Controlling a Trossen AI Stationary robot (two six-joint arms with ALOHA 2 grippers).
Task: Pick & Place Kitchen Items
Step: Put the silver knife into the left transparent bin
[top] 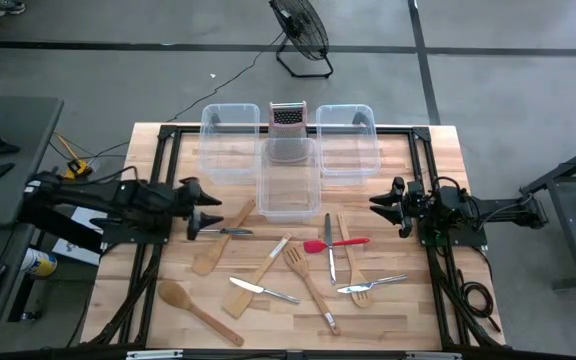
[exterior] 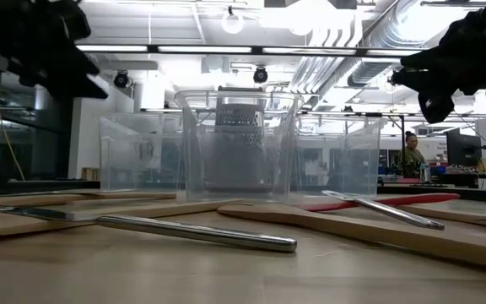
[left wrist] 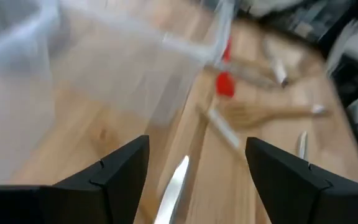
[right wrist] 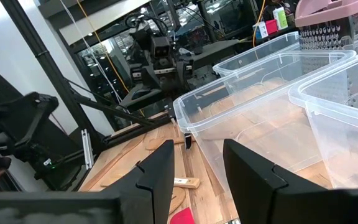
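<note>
Here, table: the pale wooden slatted tabletop (top: 118, 270) carries everything.
Bins: three clear plastic rectangular bins (top: 288, 180) sit at the far side.
Left gripper (top: 208, 212): jaws spread, over a silver metal knife (top: 223, 231).
Right gripper (top: 386, 204): jaws spread, near the right bin, nothing held.
Utensils: pale wooden spoons and spatulas (top: 200, 310), silver cutlery and a red-headed spatula (top: 336, 243) lie scattered on the near half.
</note>
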